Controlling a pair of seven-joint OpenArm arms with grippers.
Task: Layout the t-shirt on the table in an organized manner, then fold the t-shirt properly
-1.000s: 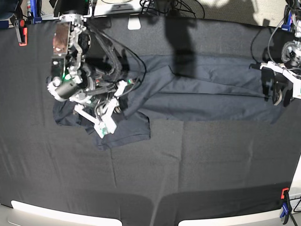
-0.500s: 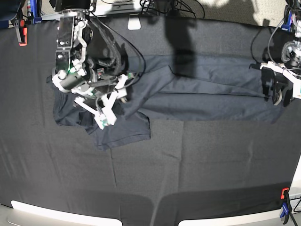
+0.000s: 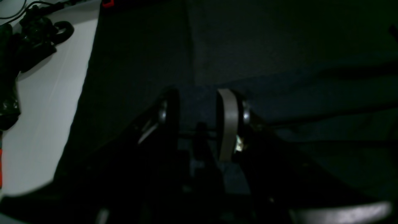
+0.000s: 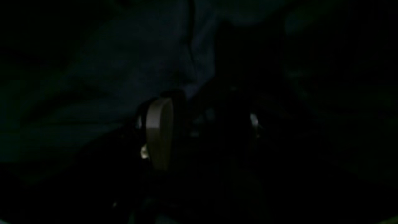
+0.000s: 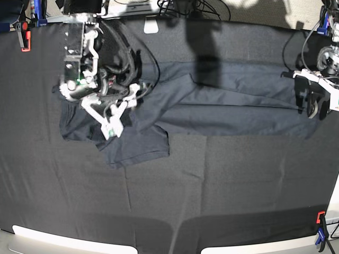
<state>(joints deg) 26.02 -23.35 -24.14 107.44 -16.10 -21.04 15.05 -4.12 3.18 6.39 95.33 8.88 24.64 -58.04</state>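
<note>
Laying-out step in hand: dark navy soft cloth t-shirt (image 5: pixel 212 103) spread across matte black table (image 5: pixel 222 185), bunched at nine o'clock. Right gripper (image 5: pixel 112 117) over that bunch, jaws apart, empty; left gripper (image 5: pixel 312 100) at three o'clock hem, jaws apart, nothing visibly held. Next, probably: pinch the folded sleeve and draw outward.

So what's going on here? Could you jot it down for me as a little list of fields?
Surface: table covered in black cloth
Garment: dark t-shirt, stretched in a long band across the far half, creased, not laid out flat
Sleeve: lies toward the near side under the right arm
Right gripper: fingers open, well above the bunched cloth, holding nothing
Left gripper: at the shirt's other end; fingers apart, grip unclear
Corner clamp: orange and blue
</note>
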